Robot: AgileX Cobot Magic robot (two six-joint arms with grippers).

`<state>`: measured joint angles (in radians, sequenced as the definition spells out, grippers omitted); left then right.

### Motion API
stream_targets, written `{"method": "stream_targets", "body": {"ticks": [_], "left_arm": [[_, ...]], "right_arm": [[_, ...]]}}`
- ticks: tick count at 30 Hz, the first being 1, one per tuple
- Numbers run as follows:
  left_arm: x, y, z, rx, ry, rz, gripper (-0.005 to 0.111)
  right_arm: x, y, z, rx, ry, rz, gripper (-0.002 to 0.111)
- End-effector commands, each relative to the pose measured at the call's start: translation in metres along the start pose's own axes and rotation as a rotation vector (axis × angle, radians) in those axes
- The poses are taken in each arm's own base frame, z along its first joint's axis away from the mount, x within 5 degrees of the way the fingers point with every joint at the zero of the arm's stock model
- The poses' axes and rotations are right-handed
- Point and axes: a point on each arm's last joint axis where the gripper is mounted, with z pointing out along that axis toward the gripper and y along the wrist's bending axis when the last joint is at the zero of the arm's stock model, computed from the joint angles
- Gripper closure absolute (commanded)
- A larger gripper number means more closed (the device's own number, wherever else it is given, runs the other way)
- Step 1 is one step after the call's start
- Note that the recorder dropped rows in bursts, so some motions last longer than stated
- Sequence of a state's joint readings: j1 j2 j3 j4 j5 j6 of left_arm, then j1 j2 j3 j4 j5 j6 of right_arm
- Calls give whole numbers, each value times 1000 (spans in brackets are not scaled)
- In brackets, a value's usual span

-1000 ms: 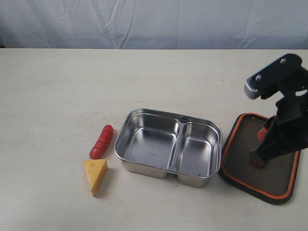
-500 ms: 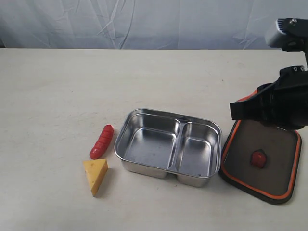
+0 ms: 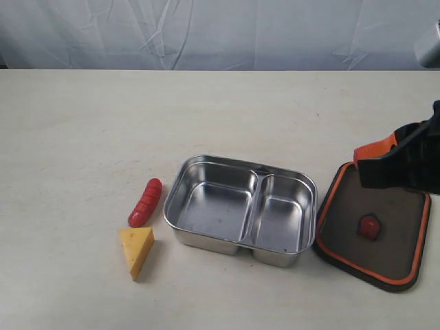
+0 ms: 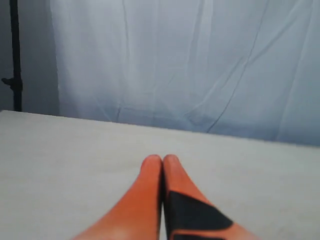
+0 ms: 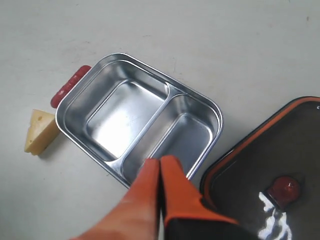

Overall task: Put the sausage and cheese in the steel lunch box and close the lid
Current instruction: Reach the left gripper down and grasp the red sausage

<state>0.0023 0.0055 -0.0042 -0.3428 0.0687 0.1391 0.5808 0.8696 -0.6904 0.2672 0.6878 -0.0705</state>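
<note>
So the steel lunch box (image 3: 206, 242) is wide open on top. Both compartments are reachable straight down, with just the divider between them. The tight spot is the sausage (image 3: 145, 202): it lies just beside the box's left wall, with the cheese (image 3: 137, 250) nearly touching its near end. There's plenty of bare table (image 3: 82, 137) left of those two. The lid (image 3: 344, 227) lies flat, hard up against the box's right side, and the right gripper (image 5: 160, 161), fingers pressed together, hangs over its far edge.

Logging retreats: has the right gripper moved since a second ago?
Yes: the right gripper rose off the lid, ending up and right of its centre tab.
</note>
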Motion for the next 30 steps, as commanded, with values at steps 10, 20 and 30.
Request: {"method": "stream_targets", "body": {"ticks": [10, 20, 30], "left_arm": [[-54, -18, 0, 85, -3, -397, 107], [-118, -44, 111, 170, 583, 68, 107], [-65, -67, 201, 326, 998, 124, 107]], "right_arm": [[-2, 0, -5, 15, -20, -58, 108], [1, -2, -5, 27, 3, -73, 108], [5, -6, -5, 67, 59, -120, 108]]}}
